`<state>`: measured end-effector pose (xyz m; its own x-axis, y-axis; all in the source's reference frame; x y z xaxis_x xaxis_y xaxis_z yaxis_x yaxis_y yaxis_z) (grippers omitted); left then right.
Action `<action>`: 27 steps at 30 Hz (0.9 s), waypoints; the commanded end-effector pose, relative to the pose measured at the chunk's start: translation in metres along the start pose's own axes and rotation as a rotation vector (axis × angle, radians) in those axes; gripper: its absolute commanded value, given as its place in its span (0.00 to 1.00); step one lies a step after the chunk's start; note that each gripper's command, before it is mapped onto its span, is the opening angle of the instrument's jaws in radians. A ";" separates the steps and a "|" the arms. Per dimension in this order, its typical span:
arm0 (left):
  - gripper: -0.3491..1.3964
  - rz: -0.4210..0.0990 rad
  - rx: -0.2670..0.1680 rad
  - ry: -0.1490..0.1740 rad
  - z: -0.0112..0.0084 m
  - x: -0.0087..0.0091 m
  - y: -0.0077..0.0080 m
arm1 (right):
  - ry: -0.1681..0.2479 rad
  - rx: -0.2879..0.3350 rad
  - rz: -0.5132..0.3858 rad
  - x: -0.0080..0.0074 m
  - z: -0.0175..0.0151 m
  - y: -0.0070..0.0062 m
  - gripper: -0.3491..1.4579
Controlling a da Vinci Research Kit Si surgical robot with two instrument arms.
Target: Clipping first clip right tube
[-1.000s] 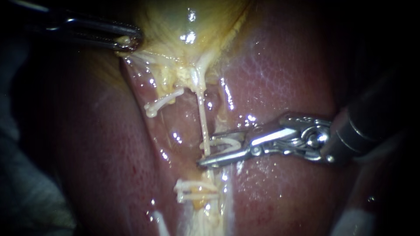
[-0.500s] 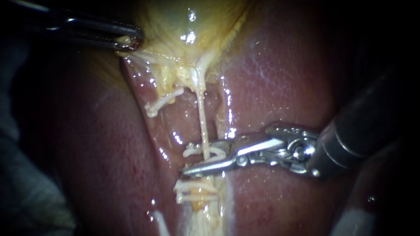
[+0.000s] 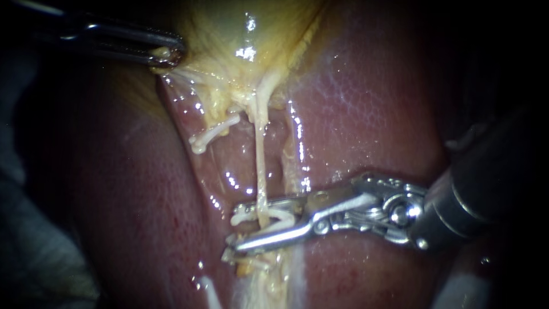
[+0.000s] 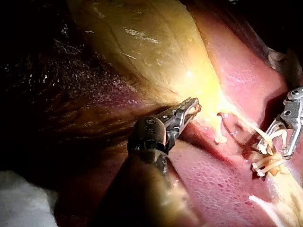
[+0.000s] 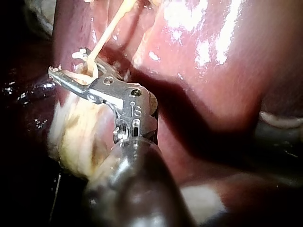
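The right tube (image 3: pixel 261 166) is a thin pale strand running down from the yellow gallbladder (image 3: pixel 246 34). My right instrument (image 3: pixel 234 228) comes in from the right. Its jaws stand apart on either side of this tube and grip a white clip (image 3: pixel 274 214) that lies around it. In the right wrist view the tube (image 5: pixel 106 33) passes through the clip (image 5: pixel 87 71) inside those jaws (image 5: pixel 71 66). My left instrument (image 3: pixel 166 54) is shut on gallbladder tissue at the upper left, also seen in its wrist view (image 4: pixel 191 106).
Another white clip (image 3: pixel 209 136) sits on a short tube stub to the left. Lower clips (image 3: pixel 251 262) lie partly hidden under my right instrument's lower jaw. Red liver (image 3: pixel 366 109) flanks the tube on both sides.
My right instrument has moved left and down along the tube with its clip. The tube now lies deep between the jaws, just above the lower clips. The left instrument is still.
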<state>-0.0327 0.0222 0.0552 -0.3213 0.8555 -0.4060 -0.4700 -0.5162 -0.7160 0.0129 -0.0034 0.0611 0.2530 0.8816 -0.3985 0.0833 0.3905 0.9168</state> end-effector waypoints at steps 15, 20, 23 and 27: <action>0.00 0.000 -0.001 0.000 0.0000 0.0000 0.0000 | 0.009 -0.014 0.012 -0.0003 -0.0011 -0.0001 0.20; 0.00 0.000 -0.001 0.000 0.0000 0.0000 0.0000 | 0.025 -0.034 0.047 -0.0005 -0.0016 -0.0002 0.07; 0.00 0.000 -0.001 0.000 0.0000 0.0000 0.0000 | 0.032 -0.043 0.065 -0.0006 -0.0020 -0.0003 0.00; 0.00 0.000 -0.001 0.000 0.0000 0.0000 0.0000 | 0.041 -0.053 0.066 -0.0006 -0.0021 -0.0005 0.00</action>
<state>-0.0327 0.0222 0.0552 -0.3218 0.8553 -0.4061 -0.4691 -0.5166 -0.7163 0.0106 -0.0037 0.0607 0.2164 0.9158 -0.3382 0.0154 0.3432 0.9391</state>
